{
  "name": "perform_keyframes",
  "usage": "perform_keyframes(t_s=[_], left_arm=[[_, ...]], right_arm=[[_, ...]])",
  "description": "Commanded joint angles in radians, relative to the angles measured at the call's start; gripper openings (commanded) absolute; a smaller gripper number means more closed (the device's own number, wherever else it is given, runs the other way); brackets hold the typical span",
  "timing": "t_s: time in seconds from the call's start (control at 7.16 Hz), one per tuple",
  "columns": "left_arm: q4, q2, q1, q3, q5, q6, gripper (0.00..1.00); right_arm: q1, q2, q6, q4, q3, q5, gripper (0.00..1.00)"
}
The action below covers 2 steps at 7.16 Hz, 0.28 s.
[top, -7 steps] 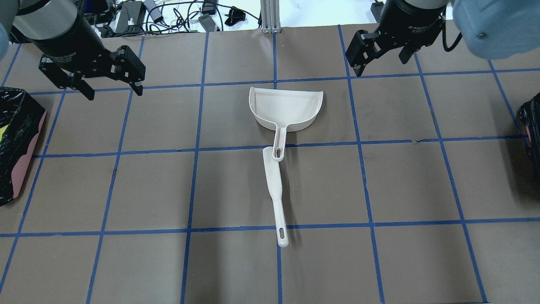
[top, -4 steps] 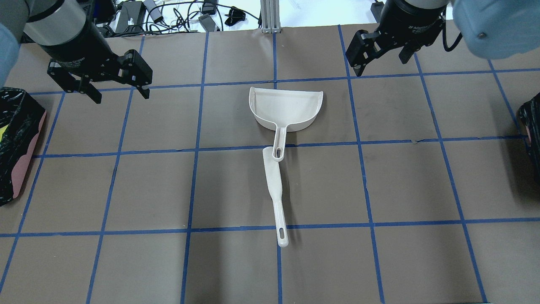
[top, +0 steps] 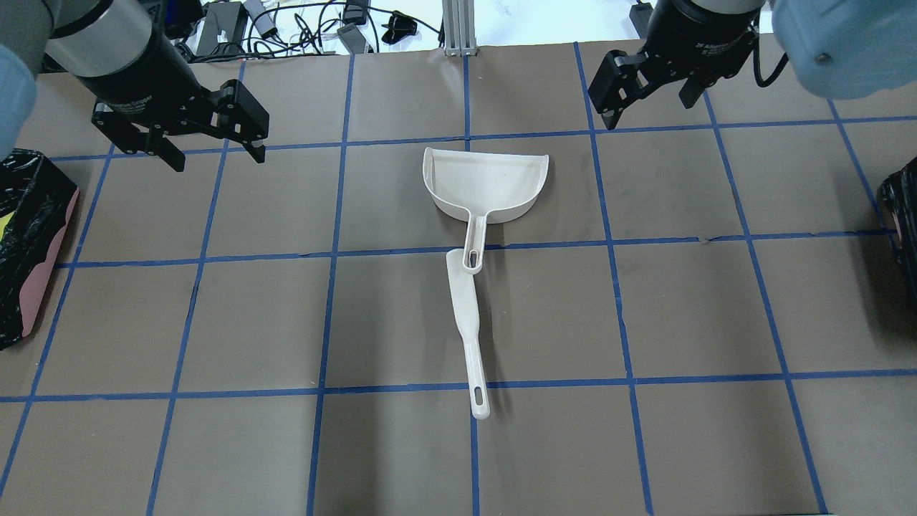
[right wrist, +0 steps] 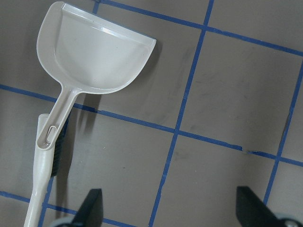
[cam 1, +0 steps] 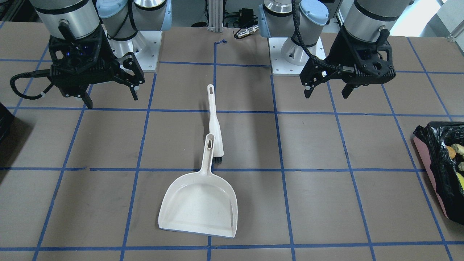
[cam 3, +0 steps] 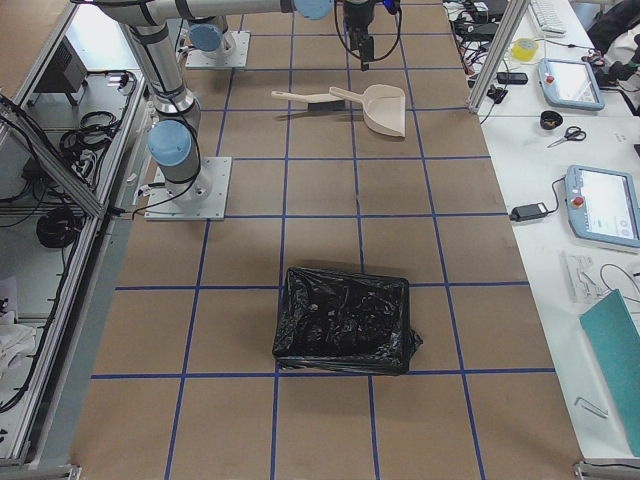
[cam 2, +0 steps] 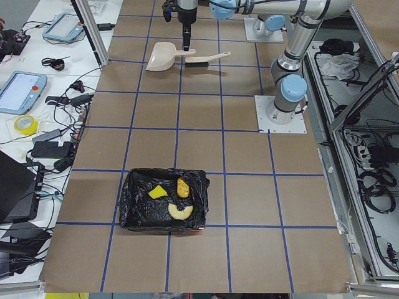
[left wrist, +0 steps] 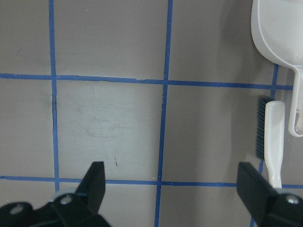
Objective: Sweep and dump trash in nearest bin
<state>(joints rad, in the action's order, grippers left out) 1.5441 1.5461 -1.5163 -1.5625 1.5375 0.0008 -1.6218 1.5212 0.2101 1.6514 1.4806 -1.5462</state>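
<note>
**A:** Where is the trash (cam 1: 451, 151)?

**B:** In the bin (cam 2: 124, 208), a pink-sided box lined with a black bag at the left end of the table (top: 688, 315). Inside it, close together, lie a yellow sponge piece (cam 2: 158, 192), an orange-brown lump (cam 2: 183, 186) and a pale crescent slice (cam 2: 181, 211).

**A:** And the tools?

**B:** A white dustpan (top: 487, 183) sits flat in the middle of the table, its mouth toward the far edge. The end of its handle lies across the head of a white brush (top: 467, 315), whose handle points toward the robot's edge.

**A:** The grippers?

**B:** The left gripper (top: 215, 154) and the right gripper (top: 648, 107) hang above the table, one on each side of the dustpan and well apart from it. Both have their fingers spread wide and hold nothing.

**A:** Anything else?

**B:** A second black-bagged bin (cam 3: 283, 320) stands at the right end.
</note>
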Motion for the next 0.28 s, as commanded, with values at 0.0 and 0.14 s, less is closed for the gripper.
perform_keyframes(t_s=[0.0, 0.14], left_arm=[[-0.002, -0.012, -0.016, -0.017, 0.001, -0.01, 1.0], [-0.002, -0.026, -0.018, -0.025, 0.004, -0.009, 1.0]], right_arm=[[0.0, -0.001, 0.0, 0.004, 0.004, 0.003, 1.0], [0.0, -0.001, 0.0, 0.005, 0.004, 0.003, 1.0]])
